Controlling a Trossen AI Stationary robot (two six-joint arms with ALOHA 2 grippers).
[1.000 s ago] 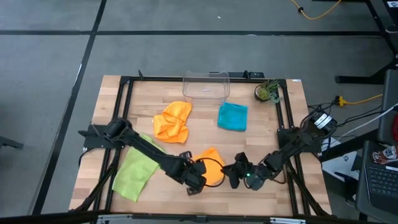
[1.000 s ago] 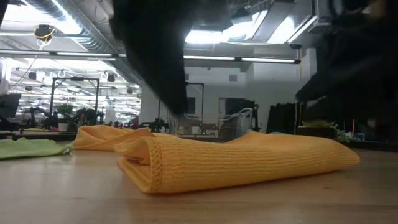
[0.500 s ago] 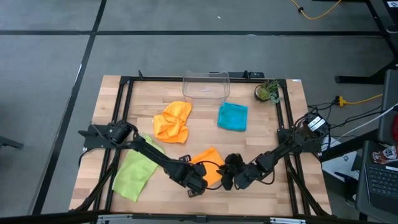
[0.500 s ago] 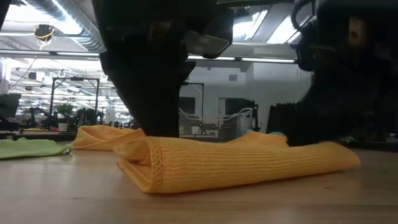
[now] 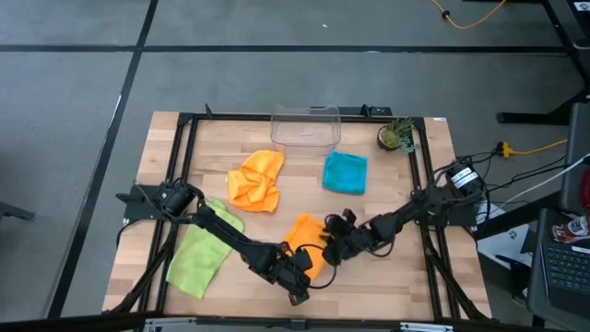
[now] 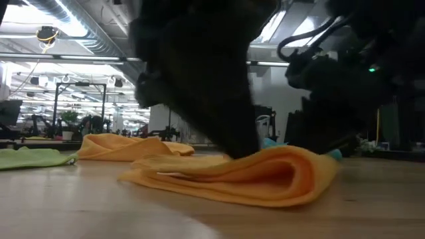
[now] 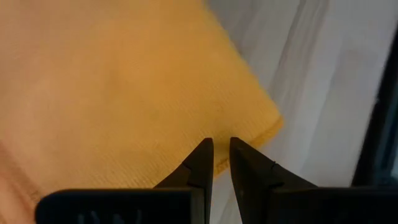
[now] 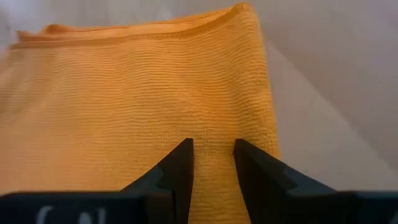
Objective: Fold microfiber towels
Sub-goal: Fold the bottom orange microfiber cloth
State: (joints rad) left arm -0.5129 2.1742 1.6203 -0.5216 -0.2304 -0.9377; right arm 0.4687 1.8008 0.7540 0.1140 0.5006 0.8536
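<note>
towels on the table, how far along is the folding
Done: the teal towel looks like a folded square. In hand: the left end effector and right end effector are both at the partly folded orange towel. Left: the crumpled orange towel and the lime green towel.

- High view looks straight down over the whole table;
- low view looks level along the tabletop, close to the folded orange towel;
- both wrist views sit just above that towel.
</note>
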